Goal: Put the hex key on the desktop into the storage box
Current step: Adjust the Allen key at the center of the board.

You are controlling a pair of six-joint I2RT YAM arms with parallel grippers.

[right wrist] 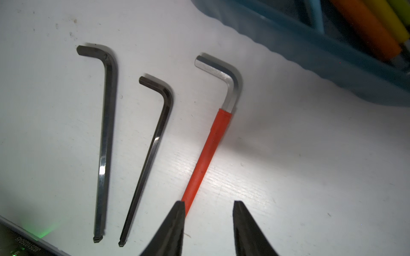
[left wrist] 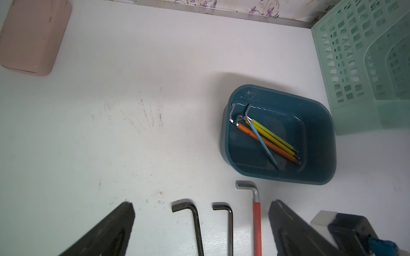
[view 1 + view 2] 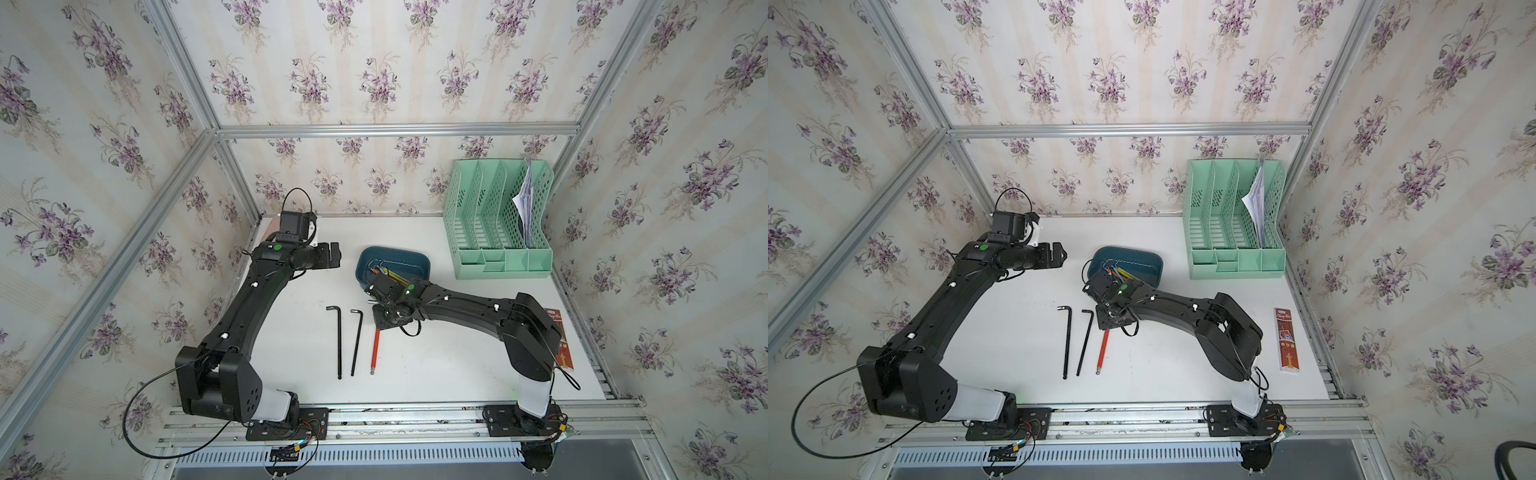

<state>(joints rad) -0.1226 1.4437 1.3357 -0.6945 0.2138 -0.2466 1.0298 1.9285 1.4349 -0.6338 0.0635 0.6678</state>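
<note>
Three hex keys lie side by side on the white desktop (image 3: 457,353): two black ones (image 3: 339,340) (image 3: 356,340) and a red-sleeved one (image 3: 375,347). The teal storage box (image 3: 419,259) behind them holds several coloured hex keys (image 2: 264,137). My right gripper (image 1: 208,202) hovers open over the far part of the red-sleeved key (image 1: 208,150), whose shaft runs under one fingertip (image 1: 179,208); nothing sits between the fingers. At the back left, clear of the keys, my left gripper (image 3: 334,255) is open and empty, its fingers (image 2: 124,217) spread wide in the left wrist view.
A mint-green file rack (image 3: 498,216) with papers stands at the back right, close to the box. A pink case (image 2: 31,37) lies at the back left. A narrow red packet (image 3: 1289,338) lies along the right edge. Aluminium rails (image 3: 395,419) border the front.
</note>
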